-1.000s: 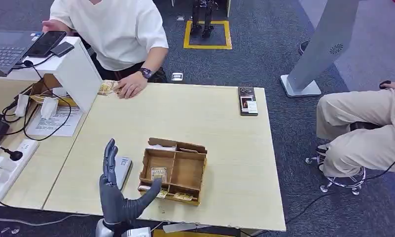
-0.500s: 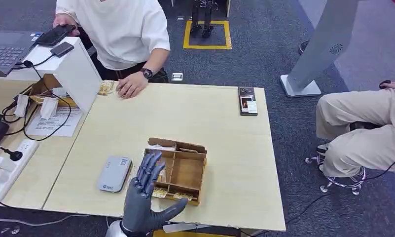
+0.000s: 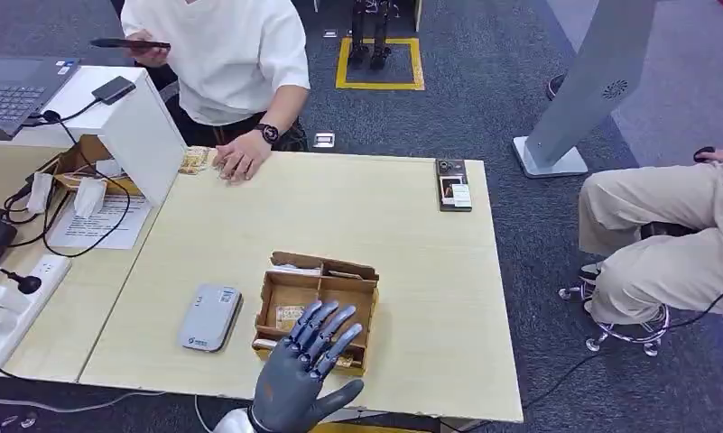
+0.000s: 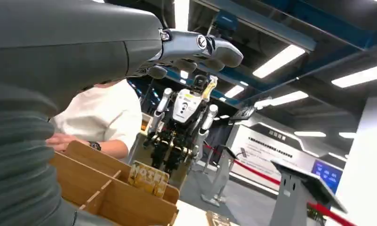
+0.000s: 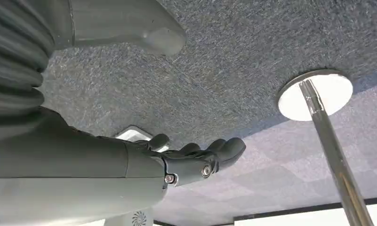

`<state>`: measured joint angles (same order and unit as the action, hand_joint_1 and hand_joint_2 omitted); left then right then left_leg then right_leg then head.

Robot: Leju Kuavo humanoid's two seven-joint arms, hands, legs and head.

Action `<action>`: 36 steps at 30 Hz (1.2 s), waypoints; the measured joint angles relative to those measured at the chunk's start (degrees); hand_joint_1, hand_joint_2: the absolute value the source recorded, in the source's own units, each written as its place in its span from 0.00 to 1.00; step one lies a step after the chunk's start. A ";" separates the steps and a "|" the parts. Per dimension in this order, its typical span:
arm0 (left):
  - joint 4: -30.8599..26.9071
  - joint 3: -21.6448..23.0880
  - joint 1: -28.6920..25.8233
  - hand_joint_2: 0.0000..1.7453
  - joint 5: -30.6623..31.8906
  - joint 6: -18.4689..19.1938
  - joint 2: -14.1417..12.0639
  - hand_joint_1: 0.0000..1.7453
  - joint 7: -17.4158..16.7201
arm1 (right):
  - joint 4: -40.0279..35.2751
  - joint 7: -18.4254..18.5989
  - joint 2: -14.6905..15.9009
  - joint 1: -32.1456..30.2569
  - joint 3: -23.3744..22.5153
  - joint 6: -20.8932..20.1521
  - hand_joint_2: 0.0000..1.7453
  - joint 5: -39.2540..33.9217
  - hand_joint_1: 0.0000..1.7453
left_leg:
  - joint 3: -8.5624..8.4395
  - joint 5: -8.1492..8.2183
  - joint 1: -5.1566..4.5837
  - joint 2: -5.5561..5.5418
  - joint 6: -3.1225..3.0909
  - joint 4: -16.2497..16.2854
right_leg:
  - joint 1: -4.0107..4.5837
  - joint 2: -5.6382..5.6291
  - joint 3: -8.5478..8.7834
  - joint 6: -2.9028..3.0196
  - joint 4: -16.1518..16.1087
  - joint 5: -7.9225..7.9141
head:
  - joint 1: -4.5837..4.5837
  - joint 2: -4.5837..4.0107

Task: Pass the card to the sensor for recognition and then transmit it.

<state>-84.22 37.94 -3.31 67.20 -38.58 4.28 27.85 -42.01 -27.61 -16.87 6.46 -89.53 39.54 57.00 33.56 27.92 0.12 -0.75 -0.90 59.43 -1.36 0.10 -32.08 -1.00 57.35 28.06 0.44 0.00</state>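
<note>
The left robot hand [image 3: 305, 374] has swung right from the sensor [image 3: 210, 317] to over the wooden box [image 3: 346, 311], fingers apart, empty; no card gripped yet.

left hand [image 3: 301, 379] moved from beside the sensor [image 3: 210, 317] to over the wooden box [image 3: 339, 307]; person's phone [image 3: 129, 43] lifted off the stand

Robotics showroom: display humanoid [image 4: 184, 123], kiosk [image 4: 303, 186], carpet floor [image 3: 484, 81], desk laptop [image 3: 14, 86].

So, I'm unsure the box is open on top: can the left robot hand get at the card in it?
Probably yes: the left robot hand hovers open over the box, which has no lid, with the card standing uncovered just beyond its fingertips.
</note>
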 joint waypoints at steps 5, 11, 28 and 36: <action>2.15 0.81 0.89 1.00 2.85 -0.81 -0.13 0.00 -2.15 | 0.13 0.00 0.09 0.01 0.00 0.00 1.00 0.31 0.00 | 0.00 0.00 0.00 0.00 0.00 0.00 | 0.00 0.00 0.00 0.00 0.00 0.00 | 0.02 0.00; 3.56 1.03 1.35 1.00 6.39 -0.87 -0.13 0.00 -4.39 | 0.30 0.26 0.13 0.01 0.00 0.00 1.00 0.52 0.00 | 0.01 0.00 0.00 0.00 0.00 0.00 | 0.00 0.00 0.00 0.00 0.00 0.00 | 0.00 0.00; 4.57 1.09 1.65 1.00 9.10 -0.90 -0.13 0.00 -6.13 | 0.50 0.48 0.17 0.02 0.00 0.00 1.00 0.59 0.00 | 0.01 0.00 0.00 0.00 0.00 0.00 | 0.00 0.00 0.00 0.00 0.00 0.00 | 0.00 0.02; 5.62 1.09 2.18 1.00 15.04 -0.92 -0.13 0.00 -10.03 | 0.50 0.66 0.17 0.02 0.00 0.00 1.00 0.79 0.00 | 0.00 0.00 0.00 0.00 0.00 0.00 | 0.00 0.00 0.00 0.00 0.00 0.00 | 0.00 0.02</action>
<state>-78.60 39.04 -1.13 82.25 -39.50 4.15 17.81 -41.51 -26.95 -16.70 6.48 -89.53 39.54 57.79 33.56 27.92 0.12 -0.75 -0.90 59.43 -1.36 0.10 -32.08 -1.00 57.35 28.06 0.44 0.02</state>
